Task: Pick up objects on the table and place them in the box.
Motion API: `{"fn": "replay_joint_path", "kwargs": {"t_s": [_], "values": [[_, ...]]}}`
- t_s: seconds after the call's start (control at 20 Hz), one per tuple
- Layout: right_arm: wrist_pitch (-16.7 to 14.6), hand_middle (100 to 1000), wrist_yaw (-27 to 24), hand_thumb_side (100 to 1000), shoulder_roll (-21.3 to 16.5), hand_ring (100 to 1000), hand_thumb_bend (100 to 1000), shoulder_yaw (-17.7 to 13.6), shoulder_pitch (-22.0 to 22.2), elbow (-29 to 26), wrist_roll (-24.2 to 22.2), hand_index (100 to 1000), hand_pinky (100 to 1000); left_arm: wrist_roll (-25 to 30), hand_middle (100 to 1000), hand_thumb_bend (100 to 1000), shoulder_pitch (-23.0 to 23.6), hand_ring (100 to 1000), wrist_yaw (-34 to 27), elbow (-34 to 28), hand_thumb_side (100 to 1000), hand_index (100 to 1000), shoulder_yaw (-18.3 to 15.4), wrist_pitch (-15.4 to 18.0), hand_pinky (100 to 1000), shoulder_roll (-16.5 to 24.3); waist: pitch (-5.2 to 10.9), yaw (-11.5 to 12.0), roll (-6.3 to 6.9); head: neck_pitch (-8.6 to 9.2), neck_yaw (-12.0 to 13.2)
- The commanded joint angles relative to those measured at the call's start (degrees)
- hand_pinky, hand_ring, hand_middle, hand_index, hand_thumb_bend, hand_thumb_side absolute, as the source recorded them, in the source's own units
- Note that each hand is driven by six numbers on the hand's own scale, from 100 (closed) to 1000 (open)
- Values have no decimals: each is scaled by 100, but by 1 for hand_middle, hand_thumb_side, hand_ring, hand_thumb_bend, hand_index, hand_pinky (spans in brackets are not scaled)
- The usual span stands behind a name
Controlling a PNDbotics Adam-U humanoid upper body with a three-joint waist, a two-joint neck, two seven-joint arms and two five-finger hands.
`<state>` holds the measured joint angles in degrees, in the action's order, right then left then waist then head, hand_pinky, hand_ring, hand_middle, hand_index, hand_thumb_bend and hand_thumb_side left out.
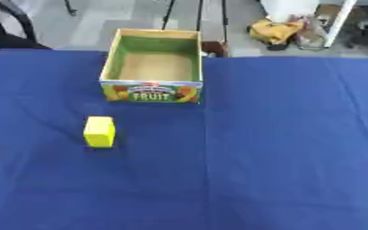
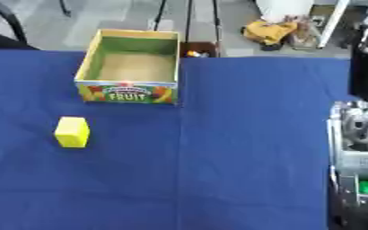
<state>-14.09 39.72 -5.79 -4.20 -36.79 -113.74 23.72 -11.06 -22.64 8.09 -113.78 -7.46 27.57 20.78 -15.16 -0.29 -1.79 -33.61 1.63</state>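
A yellow block point(image 1: 99, 131) stands on the blue tablecloth point(image 1: 258, 157), left of the middle. Behind it and a little to the right is an open cardboard box point(image 1: 151, 91) with green inner walls, a brown floor and a FRUIT label on its front wall. Nothing shows inside the box. In the right eye view, a black and silver part of my right arm point(image 2: 360, 130) stands along the right edge, well away from both the block and the box. No fingers of either hand show in any view.
The table's far edge runs just behind the box. Beyond it lies grey floor with chair legs, a yellow bundle point(image 1: 272, 30) and a white stand point(image 1: 293, 9). A small orange thing point(image 2: 192, 53) sits behind the box's right corner.
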Motion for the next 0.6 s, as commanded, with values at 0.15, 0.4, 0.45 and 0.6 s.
{"fn": "replay_joint_path", "kwargs": {"t_s": [0.15, 0.4, 0.45, 0.6], "values": [[10, 659, -2, 971, -148, 850, 100, -18, -59, -85, 4, 856, 760, -58, 805, 356, 17, 779, 265, -81, 1000, 1000, -137, -248, 700, 465, 109, 7, 53, 57, -22], [23, 659, 1, 971, -195, 850, 100, -7, -22, -85, -14, 856, 761, -45, 813, 426, 152, 788, 1095, -81, 1000, 1000, -152, -988, 714, 1393, 153, 12, 104, 33, -35], [25, 659, 1, 970, -206, 850, 100, -2, -15, -85, -20, 856, 760, 11, 812, 428, 200, 785, 1272, -81, 1000, 1000, -114, -1187, 716, 1622, 161, 14, 118, 26, -31], [35, 658, -3, 971, -230, 850, 100, 7, 1, -85, -36, 856, 760, 299, 818, 427, 349, 788, 1751, -81, 1000, 1000, 58, -1725, 721, 2242, 172, 11, 141, 18, -19]]}}
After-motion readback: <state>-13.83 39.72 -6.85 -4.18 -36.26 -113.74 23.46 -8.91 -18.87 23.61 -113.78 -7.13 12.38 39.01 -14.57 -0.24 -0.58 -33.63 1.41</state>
